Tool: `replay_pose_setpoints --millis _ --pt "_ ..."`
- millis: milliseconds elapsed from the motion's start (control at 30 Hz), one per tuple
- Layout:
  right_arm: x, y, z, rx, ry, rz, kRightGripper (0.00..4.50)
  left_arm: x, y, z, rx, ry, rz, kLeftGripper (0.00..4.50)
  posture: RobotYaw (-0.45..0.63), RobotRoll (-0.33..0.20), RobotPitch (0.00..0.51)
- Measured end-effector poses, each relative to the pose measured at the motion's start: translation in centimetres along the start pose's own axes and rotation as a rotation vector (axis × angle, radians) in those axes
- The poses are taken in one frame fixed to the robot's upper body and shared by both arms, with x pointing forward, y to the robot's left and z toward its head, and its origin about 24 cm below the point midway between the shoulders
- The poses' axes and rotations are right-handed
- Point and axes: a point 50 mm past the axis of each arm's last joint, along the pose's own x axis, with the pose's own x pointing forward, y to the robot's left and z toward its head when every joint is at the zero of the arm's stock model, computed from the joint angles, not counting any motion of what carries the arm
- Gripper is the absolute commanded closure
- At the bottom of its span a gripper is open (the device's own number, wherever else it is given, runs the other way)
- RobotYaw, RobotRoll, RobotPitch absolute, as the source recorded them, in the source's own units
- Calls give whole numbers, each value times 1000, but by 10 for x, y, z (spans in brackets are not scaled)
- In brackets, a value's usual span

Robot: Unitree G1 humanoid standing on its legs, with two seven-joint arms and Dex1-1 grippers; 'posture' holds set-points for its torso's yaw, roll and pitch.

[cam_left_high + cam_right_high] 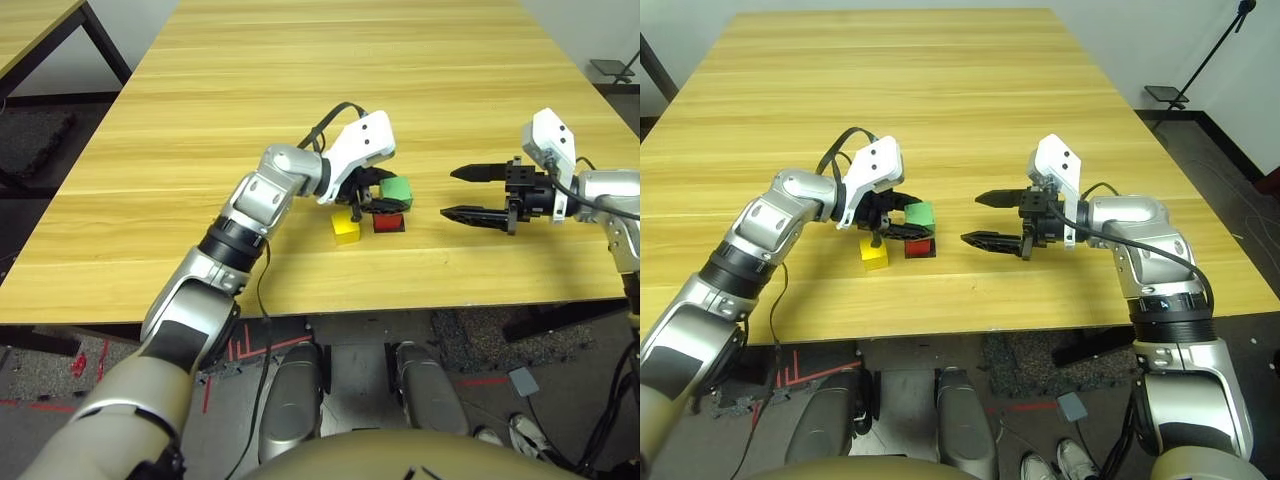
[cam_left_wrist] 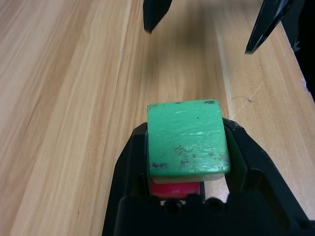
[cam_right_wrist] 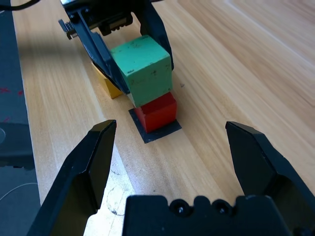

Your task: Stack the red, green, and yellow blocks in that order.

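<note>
My left gripper is shut on the green block, with a finger on each side of it. The green block is directly over the red block, slightly offset; I cannot tell whether they touch. The red block sits on a flat black square patch. Just to the red block's left, the yellow block rests on the table. My right gripper hovers open a short way right of the stack, pointing at it with nothing between its fingers.
The wooden table stretches far back; its front edge runs close behind the blocks on my side. A black cable loops over my left wrist. A second table corner stands at the far left.
</note>
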Motion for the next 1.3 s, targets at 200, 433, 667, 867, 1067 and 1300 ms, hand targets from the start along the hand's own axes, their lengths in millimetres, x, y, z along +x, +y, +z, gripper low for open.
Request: replay_pose_setpoints --millis 200,433,667,867,1067,1300 --pt "-2 2 -4 7 8 -8 0 3 0 -4 -11 -2 -14 2404 55 -89 105" --pt "-6 4 -2 8 2 -22 0 6 3 -10 -34 -5 -15 2404 35 -94 113" --pt "-7 6 -4 22 -2 -28 0 5 10 -16 -27 12 0 2404 24 -98 115" --pt "-9 6 -4 27 2 -37 0 8 10 -17 -24 8 -9 2404 24 -97 114" --pt "-9 6 -4 27 3 -42 0 8 9 -16 -24 6 -18 2404 30 -97 113" --pt "-9 5 -4 27 2 -50 0 7 9 -16 -26 10 -24 749 61 -99 108"
